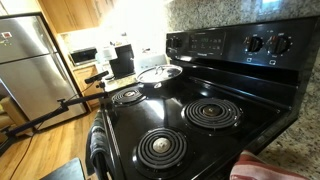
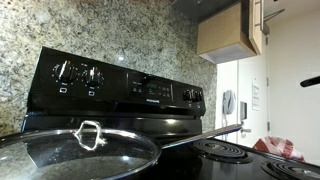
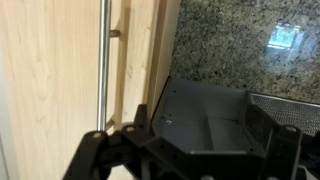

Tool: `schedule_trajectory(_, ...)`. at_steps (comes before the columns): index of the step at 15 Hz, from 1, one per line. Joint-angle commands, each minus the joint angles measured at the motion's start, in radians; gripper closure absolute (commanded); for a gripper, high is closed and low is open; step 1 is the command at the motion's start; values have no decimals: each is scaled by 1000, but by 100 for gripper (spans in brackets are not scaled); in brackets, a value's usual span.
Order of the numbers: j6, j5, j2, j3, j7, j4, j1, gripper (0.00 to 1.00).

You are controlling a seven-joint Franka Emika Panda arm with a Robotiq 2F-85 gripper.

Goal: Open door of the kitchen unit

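Approach step. Cabinet door [image 3: 60,70] fills left of wrist view, bar handle [image 3: 103,60] upright on it. Gripper [image 3: 185,150] low in frame, jaws seemingly wide apart, empty. Next: close on handle, pull outward.

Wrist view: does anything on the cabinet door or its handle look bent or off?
Nothing stands out. The bar handle runs straight down the wooden door, with no visible bend or damage, and the granite wall beside it shows only a bright reflection.
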Motion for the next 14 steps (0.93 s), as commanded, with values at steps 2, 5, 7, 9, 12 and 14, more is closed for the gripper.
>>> schedule_trajectory(2,1,4,12,4,4,7,0,0)
schedule_trajectory(5,8,6,42,17,5,33,-31,0)
schedule_trajectory(7,1,10,68,14,8,53,-46,0)
schedule_trajectory(9,5,17,94,23,15,71,-81,0)
schedule_trajectory(12,2,27,153,-4,16,122,-68,0)
schedule_trajectory(14,-10,16,192,-139,9,162,144,0)
